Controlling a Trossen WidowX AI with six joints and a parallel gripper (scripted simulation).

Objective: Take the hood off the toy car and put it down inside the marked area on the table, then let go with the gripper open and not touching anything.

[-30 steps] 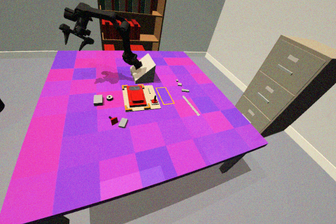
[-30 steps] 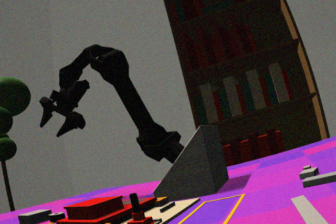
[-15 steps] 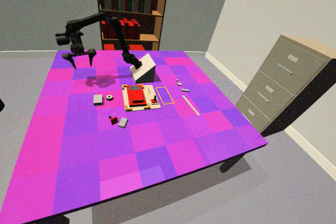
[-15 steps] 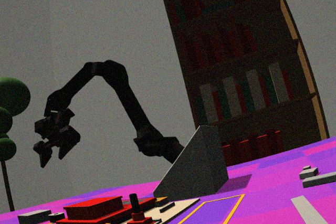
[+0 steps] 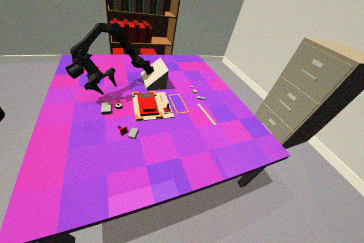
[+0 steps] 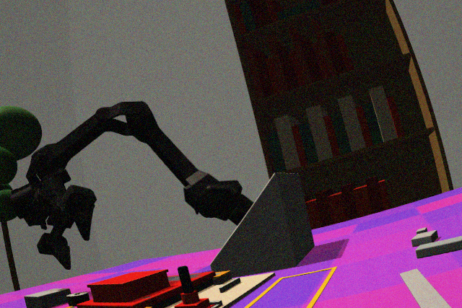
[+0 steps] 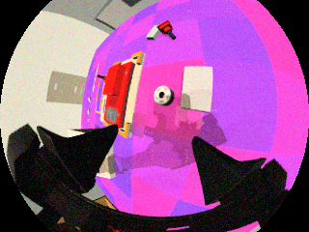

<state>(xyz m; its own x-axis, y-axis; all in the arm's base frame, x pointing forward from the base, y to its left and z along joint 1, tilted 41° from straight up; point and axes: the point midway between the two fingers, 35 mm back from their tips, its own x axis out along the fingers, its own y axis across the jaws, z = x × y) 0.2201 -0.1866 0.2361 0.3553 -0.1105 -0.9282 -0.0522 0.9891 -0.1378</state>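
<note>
The red toy car (image 5: 143,112) sits on a cream board (image 5: 162,104) with orange corner pieces. A raised red block (image 5: 148,102) (image 6: 130,283) (image 7: 113,78) on top of the car looks like the hood, with a grey pane (image 5: 145,95) (image 7: 111,114) beside it. The marked area, a yellow outline (image 5: 183,103) (image 6: 323,287), lies just right of the board in the top view and holds nothing. My gripper (image 5: 109,89) (image 6: 78,254) (image 7: 156,134) is wide open and empty, in the air above the table, left of the car in the top view, touching nothing.
A black-stemmed red piece (image 5: 167,109) (image 6: 190,298) stands on the board. A grey block (image 5: 106,108) (image 7: 197,87) and a wheel (image 5: 118,106) (image 7: 163,95) lie left of it. Another red piece (image 5: 123,131) and a pale block (image 5: 133,132) lie in front. A sloped box (image 5: 158,70) (image 6: 268,222) stands behind.
</note>
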